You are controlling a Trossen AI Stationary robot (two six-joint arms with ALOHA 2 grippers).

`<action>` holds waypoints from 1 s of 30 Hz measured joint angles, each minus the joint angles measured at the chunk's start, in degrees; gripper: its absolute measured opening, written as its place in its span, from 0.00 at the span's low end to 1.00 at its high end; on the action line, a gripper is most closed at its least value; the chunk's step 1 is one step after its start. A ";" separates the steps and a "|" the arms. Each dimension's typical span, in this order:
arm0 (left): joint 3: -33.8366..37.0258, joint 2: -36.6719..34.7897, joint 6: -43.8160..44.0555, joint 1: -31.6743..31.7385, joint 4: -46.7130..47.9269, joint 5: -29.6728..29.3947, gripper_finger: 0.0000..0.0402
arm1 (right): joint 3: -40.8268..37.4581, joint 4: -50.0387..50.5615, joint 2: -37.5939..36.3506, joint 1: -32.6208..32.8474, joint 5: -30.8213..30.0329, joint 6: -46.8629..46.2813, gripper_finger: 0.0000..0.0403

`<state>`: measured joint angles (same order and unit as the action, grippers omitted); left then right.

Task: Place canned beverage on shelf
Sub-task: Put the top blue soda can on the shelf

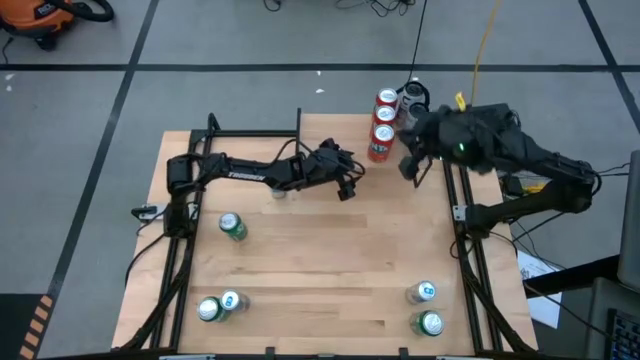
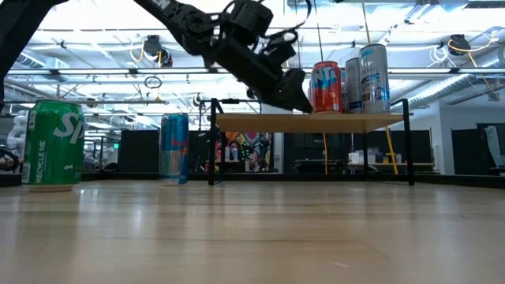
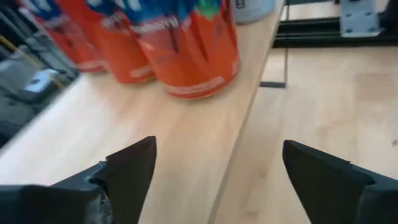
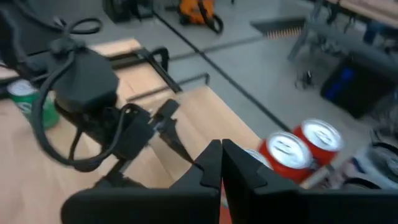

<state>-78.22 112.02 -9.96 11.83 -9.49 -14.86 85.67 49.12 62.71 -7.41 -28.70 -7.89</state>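
Observation:
The shelf stands at the table's far side. Three orange cans stand in a row on its right part, with silver cans to the right of them. My left gripper hovers open over the shelf's near edge, just short of the nearest orange can, with nothing between its fingers. In the low view it hangs left of that can. My right gripper is shut and empty, raised over the shelf's right end.
Loose cans stand on the table: a green one at mid-left, two at the near left and two at the near right. The low view shows a green can and a blue can. The table's middle is bare wood.

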 joint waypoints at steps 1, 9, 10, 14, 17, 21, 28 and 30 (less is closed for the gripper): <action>0.00 -0.54 -0.68 -0.34 0.71 -1.02 0.82 | -2.25 -2.41 -0.94 1.94 -1.42 -0.27 0.00; -0.07 -1.44 -1.33 1.64 1.36 -1.98 0.71 | -19.41 -21.30 -3.45 14.02 -3.32 -0.15 0.00; -0.07 -1.44 -1.33 2.30 0.96 -1.73 0.70 | -20.88 -23.57 -3.30 15.72 -5.18 0.63 0.00; -0.04 -1.44 -1.78 4.77 -3.04 4.91 0.66 | -24.54 -29.09 -3.05 23.38 -16.60 3.74 0.00; -0.04 -0.89 -3.01 5.75 -7.93 10.17 0.63 | -24.83 -30.19 -3.24 28.24 -24.08 4.62 0.00; -0.04 0.41 -3.91 6.55 -10.53 10.57 0.59 | -24.85 -29.96 -3.33 32.92 -27.10 4.17 0.00; -0.01 2.43 -3.45 7.66 -13.59 11.62 0.58 | -24.88 -29.54 -2.27 39.36 -39.09 3.90 0.00; -0.07 2.91 -3.43 7.54 -14.28 11.86 0.58 | -24.88 -29.04 -1.84 41.09 -43.42 3.54 0.00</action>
<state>-78.28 114.93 -13.39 19.37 -23.77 -3.00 60.80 20.08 60.87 33.68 -72.12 -4.35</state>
